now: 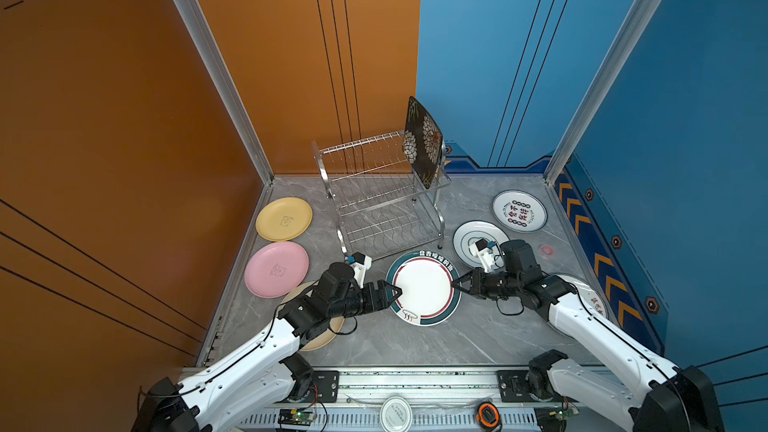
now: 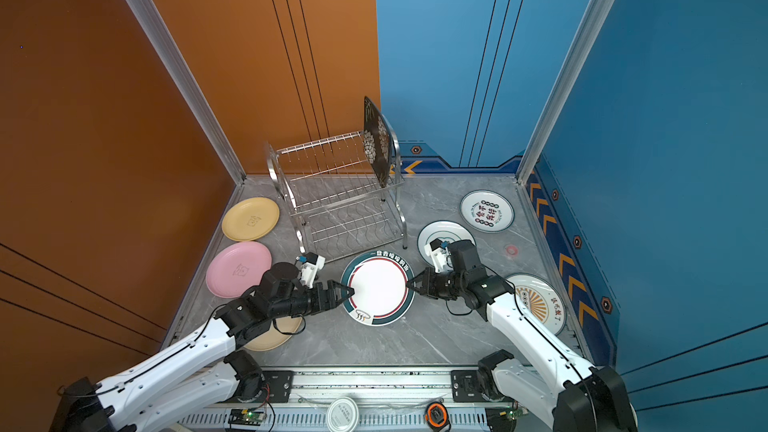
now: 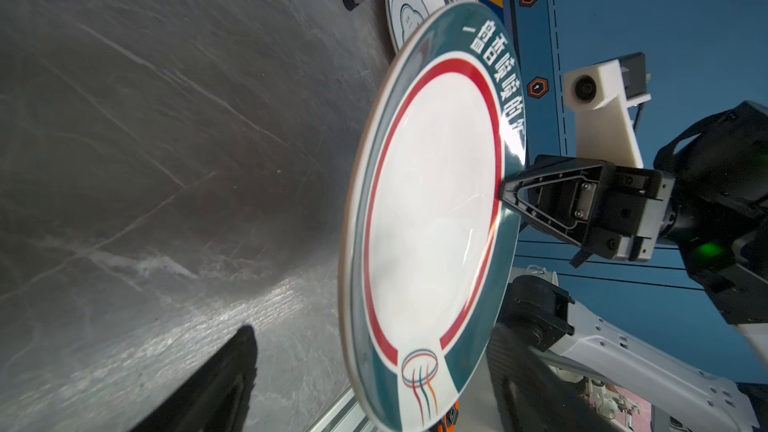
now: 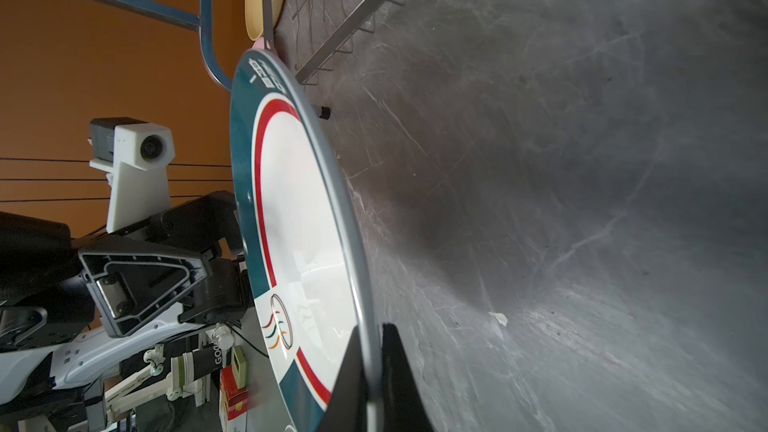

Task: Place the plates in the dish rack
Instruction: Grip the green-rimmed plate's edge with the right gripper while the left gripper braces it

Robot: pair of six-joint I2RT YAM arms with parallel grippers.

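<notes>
Between the two claws, the green-rimmed plate [image 1: 422,290] hangs tilted off the counter [image 1: 478,342], its rim-to-rim line running claw to claw. Grip check: right claw [image 1: 457,284] clamped on the rim at its own tip; left claw [image 1: 395,290] jaws apart, straddling the opposite rim straight ahead of it, not yet pinching. Beyond both claws stands the dish rack [image 1: 374,201], nearer the left one, so closing the left claw looks next.

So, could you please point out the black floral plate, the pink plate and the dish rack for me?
black floral plate [image 1: 424,141]: in a top view, on its patterned face.
pink plate [image 1: 276,270]: in a top view, on its centre.
dish rack [image 1: 361,142]: in a top view, on its upper rail.
</notes>
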